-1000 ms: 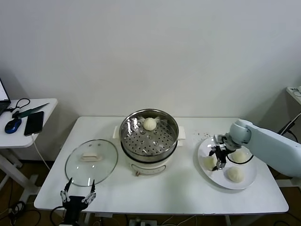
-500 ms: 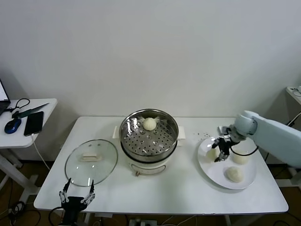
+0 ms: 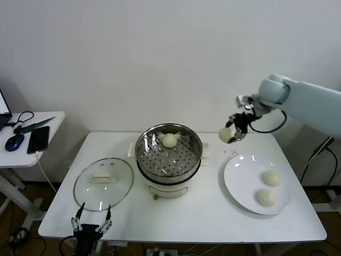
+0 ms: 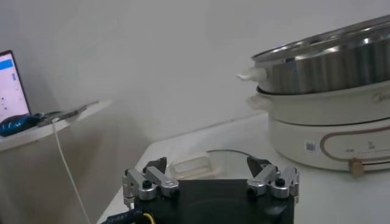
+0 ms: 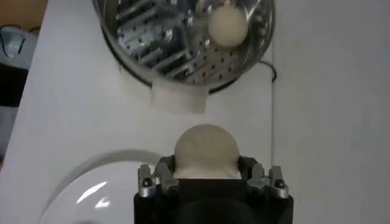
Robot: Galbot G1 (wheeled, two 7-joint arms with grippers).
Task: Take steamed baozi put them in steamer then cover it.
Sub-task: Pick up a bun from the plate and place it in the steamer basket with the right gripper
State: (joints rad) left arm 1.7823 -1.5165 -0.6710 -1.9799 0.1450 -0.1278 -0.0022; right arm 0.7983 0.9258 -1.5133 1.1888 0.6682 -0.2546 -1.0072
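A small round cream-white dough bun (image 3: 226, 135) hangs in the air above the white tabletop (image 3: 181, 213), clamped between the fingers of the right end effector (image 3: 233, 131), between the steamer and the flat white plate (image 3: 241, 181). From the right wrist camera the same bun (image 5: 206, 150) sits snug in the black jaws, with the pot below and beyond it. The round shiny stainless-steel steamer (image 3: 169, 157) on its white base holds one bun (image 3: 169, 140) at the far side of its perforated tray. Two more buns (image 3: 272, 178) lie on the plate, near its right edge. The round clear glass lid (image 3: 103, 183) with a cream-white handle rests flat on the tabletop left of the steamer. The left end effector (image 3: 90, 229) waits at the near edge by the lid, its fingers spread wide apart and empty.
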